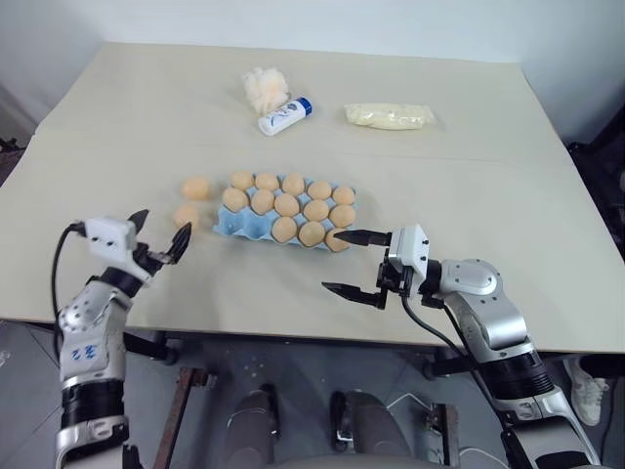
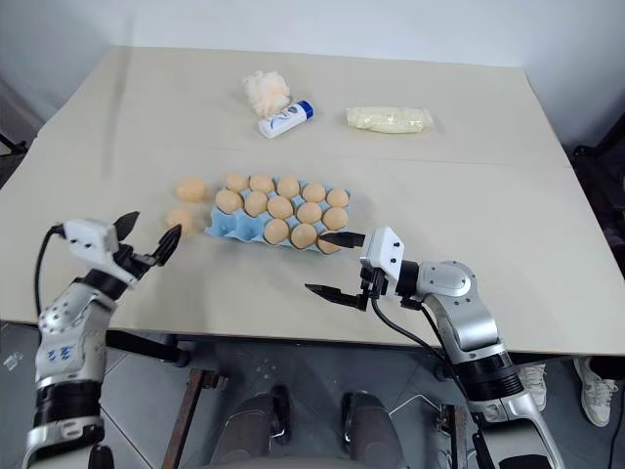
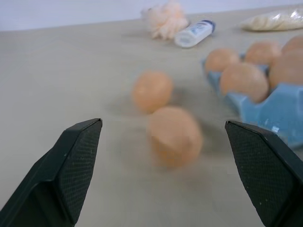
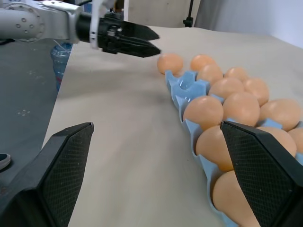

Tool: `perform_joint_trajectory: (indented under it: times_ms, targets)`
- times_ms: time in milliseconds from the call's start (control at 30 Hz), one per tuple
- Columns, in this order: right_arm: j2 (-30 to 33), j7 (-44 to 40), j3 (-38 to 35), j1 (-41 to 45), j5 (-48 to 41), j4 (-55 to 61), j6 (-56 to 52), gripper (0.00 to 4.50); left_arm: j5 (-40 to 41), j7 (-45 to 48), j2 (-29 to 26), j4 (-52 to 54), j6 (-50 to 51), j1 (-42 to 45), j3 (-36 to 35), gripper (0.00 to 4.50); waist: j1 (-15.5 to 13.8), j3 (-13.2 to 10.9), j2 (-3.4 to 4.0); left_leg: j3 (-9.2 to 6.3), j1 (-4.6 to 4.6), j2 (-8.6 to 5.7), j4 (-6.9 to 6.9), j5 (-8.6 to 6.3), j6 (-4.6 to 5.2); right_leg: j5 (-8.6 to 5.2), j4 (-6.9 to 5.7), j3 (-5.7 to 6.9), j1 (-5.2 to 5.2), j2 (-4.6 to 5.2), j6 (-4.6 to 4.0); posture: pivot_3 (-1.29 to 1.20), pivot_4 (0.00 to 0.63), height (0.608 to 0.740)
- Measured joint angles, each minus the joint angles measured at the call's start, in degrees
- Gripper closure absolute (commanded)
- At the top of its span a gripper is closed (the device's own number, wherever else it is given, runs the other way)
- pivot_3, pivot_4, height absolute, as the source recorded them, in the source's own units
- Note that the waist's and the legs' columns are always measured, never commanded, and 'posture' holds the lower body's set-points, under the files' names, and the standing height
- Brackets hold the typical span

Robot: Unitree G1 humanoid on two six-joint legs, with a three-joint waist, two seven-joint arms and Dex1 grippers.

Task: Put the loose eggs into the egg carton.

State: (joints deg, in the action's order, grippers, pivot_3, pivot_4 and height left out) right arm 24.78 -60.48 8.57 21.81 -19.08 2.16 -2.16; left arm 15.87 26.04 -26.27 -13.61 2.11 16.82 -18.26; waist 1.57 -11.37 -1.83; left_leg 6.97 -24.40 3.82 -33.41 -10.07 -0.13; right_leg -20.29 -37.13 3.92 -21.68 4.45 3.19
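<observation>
Lying on the beige tabletop [image 1: 469, 98], two loose tan-orange eggs sit just left of the light blue moulded egg carton [image 1: 239, 226], whose near-left cups are bare while the others hold eggs. The nearer loose egg [image 1: 186, 216] rests just ahead of the left gripper [image 1: 158, 235], in line with the gap between its black fingers, which stand wide apart and hold nothing; the farther loose egg [image 1: 196, 188] lies just beyond it. The right gripper [image 1: 350, 263] hovers at the carton's near-right corner, pointing left, fingers spread and empty, its upper fingertip over the corner egg.
</observation>
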Motion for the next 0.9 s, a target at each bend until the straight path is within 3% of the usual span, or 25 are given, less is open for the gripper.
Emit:
perform_joint_trajectory:
  times_ms: [267,367,567,900]
  targets:
    - [-0.2,0.7,0.0,-0.1,0.1,0.0,0.0,0.0,-2.7,-2.2,1.1,-12.6,0.1,8.1,3.2,0.07,0.1,0.0,-0.01,0.05,0.0,0.0,-0.21,-0.01,-0.02,0.01,-0.2,-0.04,-0.01,-0.02,0.04,0.0,0.15,0.74]
    - [-0.3,1.2,0.0,-0.3,0.1,0.2,0.0,0.0,-2.8,-2.2,1.1,-13.7,-0.7,8.7,3.4,0.64,0.0,0.0,-0.01,0.04,0.01,0.0,-0.3,-0.09,-0.15,0.01,-0.27,-0.04,0.0,-0.01,0.04,0.0,0.15,0.74]
    - [-0.3,1.7,0.0,-2.0,0.1,0.9,0.0,0.0,-2.4,-1.4,0.5,-13.1,-3.2,6.6,2.8,2.5,0.2,0.0,-0.01,0.02,0.02,0.02,-0.32,-0.11,-0.18,0.02,-0.29,-0.05,0.01,0.0,0.04,0.0,0.15,0.74]
    - [-0.5,2.2,0.2,-2.6,0.1,1.3,-0.1,0.0,3.2,12.7,-3.4,1.3,-3.7,0.9,3.5,2.5,-0.1,0.0,-0.01,-0.02,0.02,-0.01,-0.3,-0.13,-0.22,0.01,-0.25,-0.05,0.04,0.09,0.0,0.0,0.15,0.74]
